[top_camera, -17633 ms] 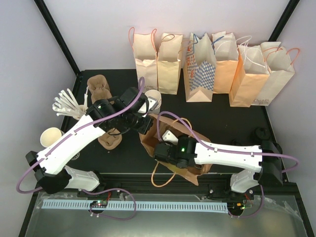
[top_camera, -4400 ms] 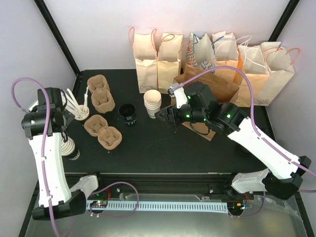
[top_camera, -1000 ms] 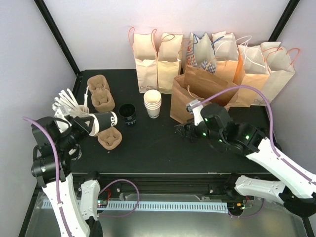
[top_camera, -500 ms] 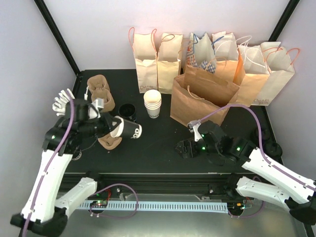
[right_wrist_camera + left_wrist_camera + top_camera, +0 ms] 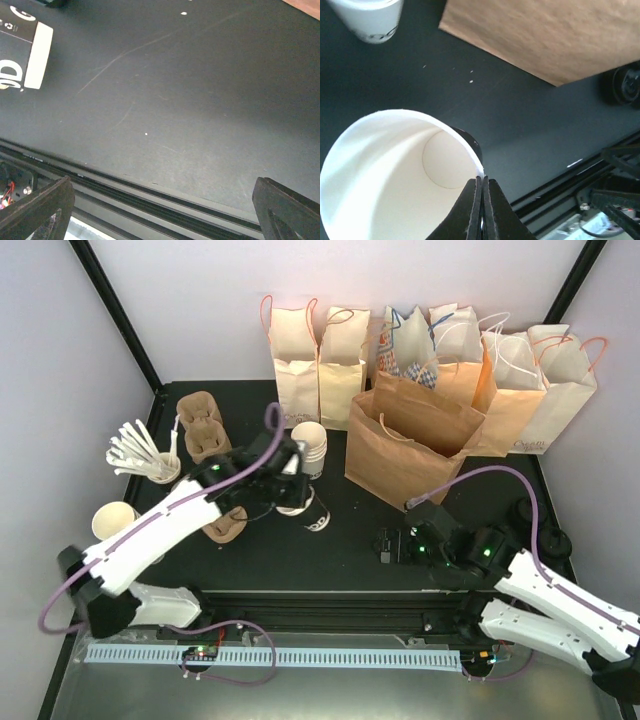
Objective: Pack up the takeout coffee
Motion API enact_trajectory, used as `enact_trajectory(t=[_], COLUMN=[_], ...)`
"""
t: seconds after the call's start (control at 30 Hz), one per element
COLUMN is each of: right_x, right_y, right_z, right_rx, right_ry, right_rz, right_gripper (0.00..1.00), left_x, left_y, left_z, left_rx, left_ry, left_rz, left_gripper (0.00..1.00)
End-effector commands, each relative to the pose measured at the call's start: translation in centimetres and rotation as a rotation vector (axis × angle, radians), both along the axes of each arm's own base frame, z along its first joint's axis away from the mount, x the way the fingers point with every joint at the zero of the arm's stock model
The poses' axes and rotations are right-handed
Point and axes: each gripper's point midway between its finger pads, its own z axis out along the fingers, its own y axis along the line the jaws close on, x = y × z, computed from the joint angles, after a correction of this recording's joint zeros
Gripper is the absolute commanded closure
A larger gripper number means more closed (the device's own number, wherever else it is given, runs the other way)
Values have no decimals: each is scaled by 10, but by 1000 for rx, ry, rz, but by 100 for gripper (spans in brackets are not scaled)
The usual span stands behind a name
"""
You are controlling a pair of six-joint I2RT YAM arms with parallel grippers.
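The takeout coffee cup (image 5: 316, 521) is a white paper cup with a black sleeve. It has no lid, and in the left wrist view the cup (image 5: 385, 170) is empty inside. My left gripper (image 5: 298, 502) is shut on its rim, the fingers (image 5: 482, 182) pinching the thin white edge. The cup hangs tilted over the middle of the table, left of the open brown paper bag (image 5: 410, 440). My right gripper (image 5: 392, 544) is low near the front edge, open and empty. Its wrist view shows the cup's sleeve (image 5: 22, 47) at the top left.
A row of paper bags (image 5: 430, 360) lines the back wall. A stack of white cups (image 5: 310, 445) stands just behind the held cup. Brown cup carriers (image 5: 205, 430), white cutlery in a holder (image 5: 140, 455) and another stack of white cups (image 5: 112, 520) are at the left. The front rail (image 5: 150, 190) lies under the right gripper.
My left arm has swung right, carrying the cup from the table's left side to its middle. My right gripper has drawn back toward the front edge and opened wider.
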Motion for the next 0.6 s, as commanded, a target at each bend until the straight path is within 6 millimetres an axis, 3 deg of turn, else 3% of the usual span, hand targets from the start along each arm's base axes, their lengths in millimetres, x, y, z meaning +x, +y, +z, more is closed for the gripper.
enact_trajectory(t=[0.0,0.13,0.33,0.57], right_x=[-6,-16,-27,-33], right_y=[-34,-57,-62,-70], right_z=[-23,-35,-53,-52], right_rx=[-66,-161,-176,-120], right_ry=[61,132,208,205], right_rz=[-170,-238,-272,-312], right_gripper=[0,1,1,1], left_x=[25,27,24,27], left_y=[-45,-75,-102,-112], left_z=[12,-2,-38,-63], left_rx=[134,270,307,500], left_ry=[-219,-284,-286,-376], left_rz=[-127,-201,-244,-244], left_gripper=[98,98,98,98])
